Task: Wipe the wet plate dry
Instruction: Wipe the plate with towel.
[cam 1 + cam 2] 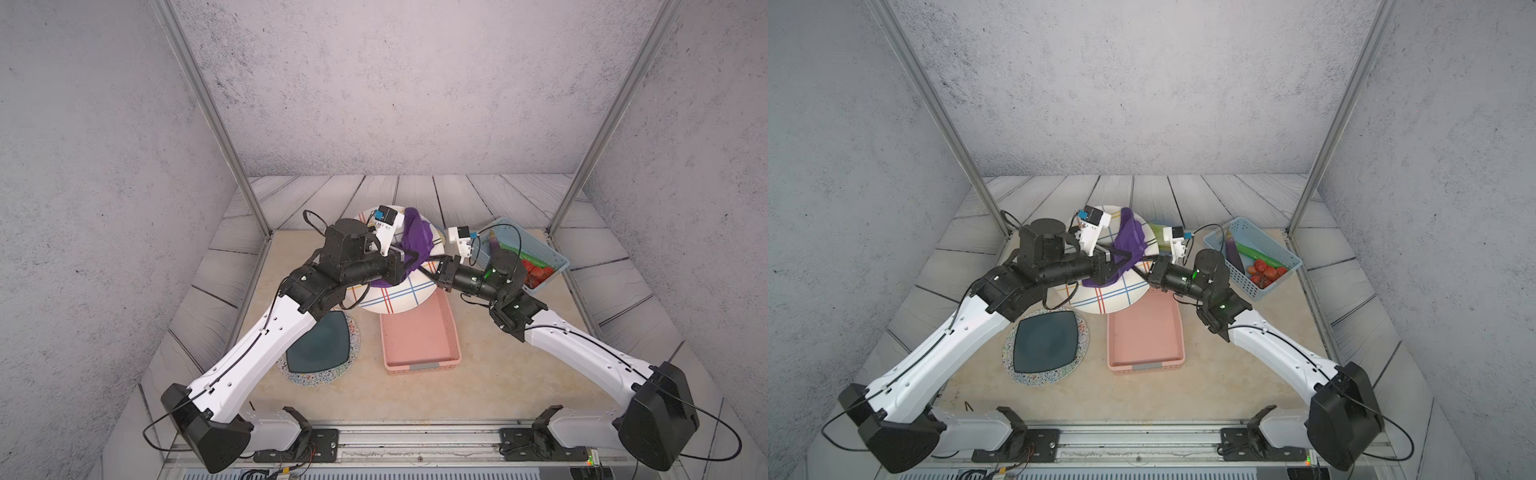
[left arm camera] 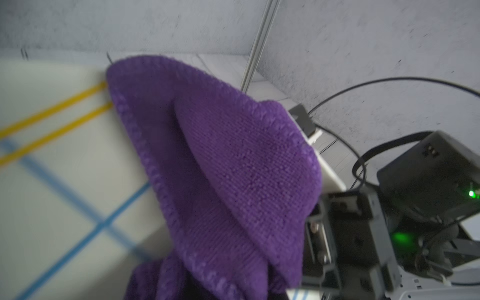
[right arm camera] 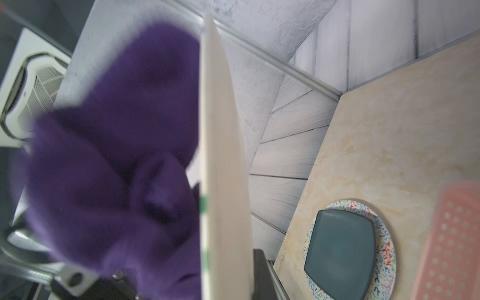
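The plate (image 1: 399, 297) (image 1: 1113, 297) is white with crossed coloured lines. It is held tilted above the table, over the far end of the pink tray. My right gripper (image 1: 430, 266) (image 1: 1144, 266) is shut on its right rim. In the right wrist view the plate (image 3: 223, 155) shows edge-on, with one dark finger (image 3: 259, 272) behind it. A purple cloth (image 1: 415, 232) (image 1: 1131, 239) lies bunched against the plate's upper face, and my left gripper (image 1: 409, 257) (image 1: 1121, 257) is shut on it. In the left wrist view the cloth (image 2: 220, 168) covers my jaws and rests on the plate (image 2: 65, 181).
A pink tray (image 1: 419, 332) lies below the plate. To its left a teal square plate (image 1: 320, 345) sits on a speckled round one. A blue basket (image 1: 536, 249) of vegetables stands at the right, close to my right arm. Metal frame posts rise at both back corners.
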